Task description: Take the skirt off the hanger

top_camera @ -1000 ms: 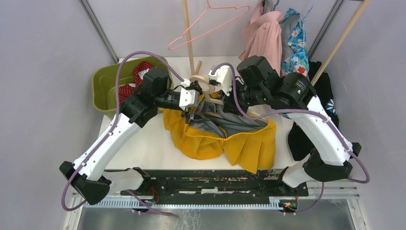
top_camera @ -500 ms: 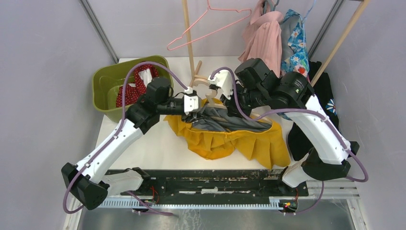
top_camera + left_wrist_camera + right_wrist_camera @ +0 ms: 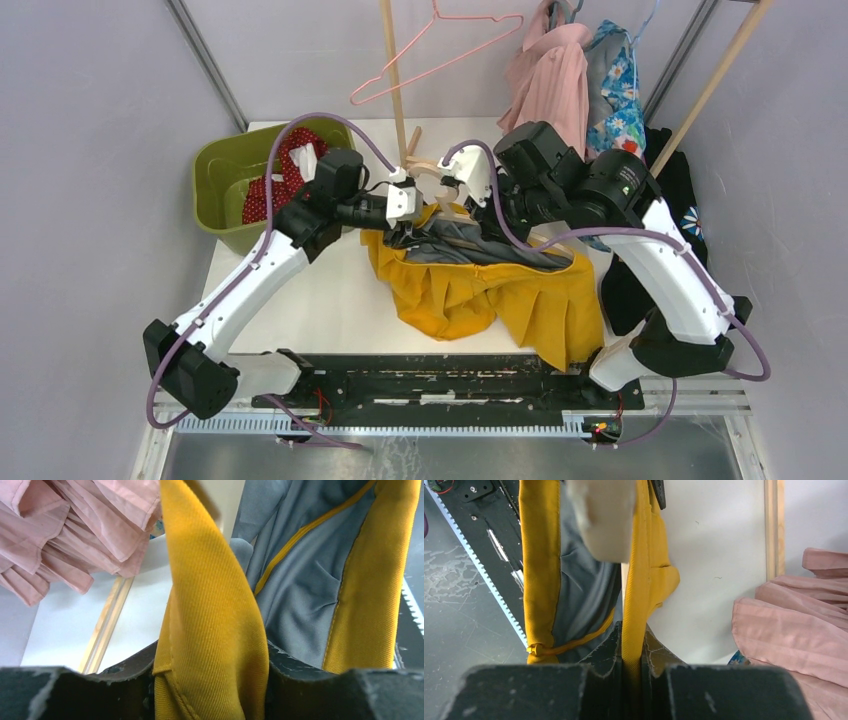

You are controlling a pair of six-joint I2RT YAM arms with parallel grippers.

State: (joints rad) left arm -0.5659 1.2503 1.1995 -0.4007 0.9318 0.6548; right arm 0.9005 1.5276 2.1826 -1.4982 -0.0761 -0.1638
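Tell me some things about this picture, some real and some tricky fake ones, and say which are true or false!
1. The left hand and the right hand each pinch the yellow skirt. True.
2. The green bin has nothing in it. False: a red spotted cloth lies inside.
3. A pink hanger hangs bare at the back. True.
4. The pink pleated garment lies flat on the table beside the bin. False: it hangs at the back right.
5. The yellow skirt is grey on the inside. True.
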